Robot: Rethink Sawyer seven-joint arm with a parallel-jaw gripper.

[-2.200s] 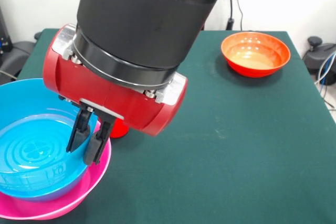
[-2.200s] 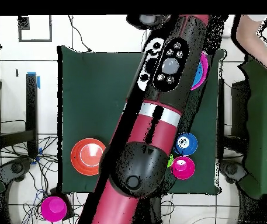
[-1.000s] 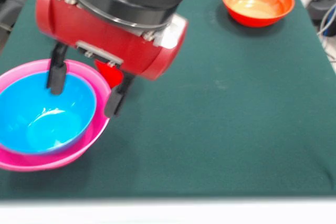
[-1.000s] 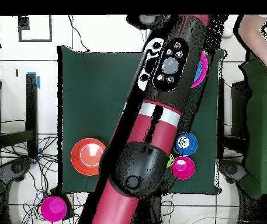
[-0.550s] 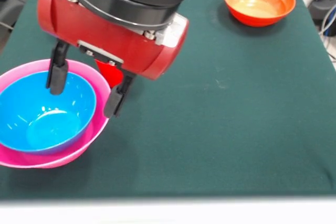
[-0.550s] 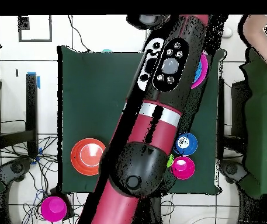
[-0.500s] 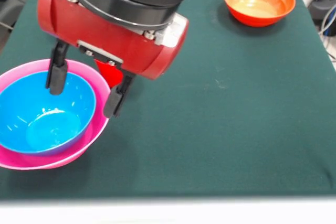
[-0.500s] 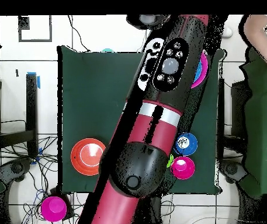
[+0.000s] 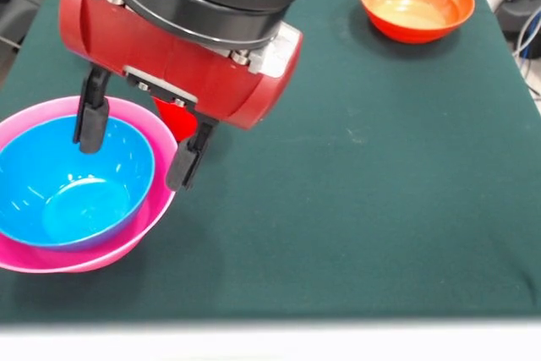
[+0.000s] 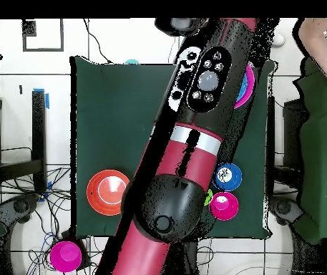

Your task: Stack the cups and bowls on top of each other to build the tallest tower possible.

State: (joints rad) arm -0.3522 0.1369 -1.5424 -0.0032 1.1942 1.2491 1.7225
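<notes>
The tower at the front view's left is a light blue bowl (image 9: 72, 179) nested in a huge hot-pink bowl (image 9: 135, 230). My gripper (image 9: 139, 141) is open wide. One finger (image 9: 91, 124) hangs over the blue bowl's inside, and the other finger (image 9: 188, 158) hangs just outside the pink rim. I cannot tell whether they touch. A red cup (image 9: 179, 120) shows partly behind the gripper. An orange bowl (image 9: 414, 2) stands alone at the far right. In the overhead view the arm hides the gripper, and only an edge of the tower (image 10: 246, 84) shows.
In the overhead view a small blue bowl (image 10: 227, 176) and a small magenta bowl (image 10: 224, 206) stand beside the arm, with a green sliver (image 10: 208, 198) next to them. Another magenta bowl (image 10: 66, 255) lies off the table. A person's arm (image 10: 323, 43) shows at the right edge.
Since 2.2 s ago the fingers have spread from nearly together at the blue bowl's rim to wide apart. Nothing has visibly moved over the last second.
</notes>
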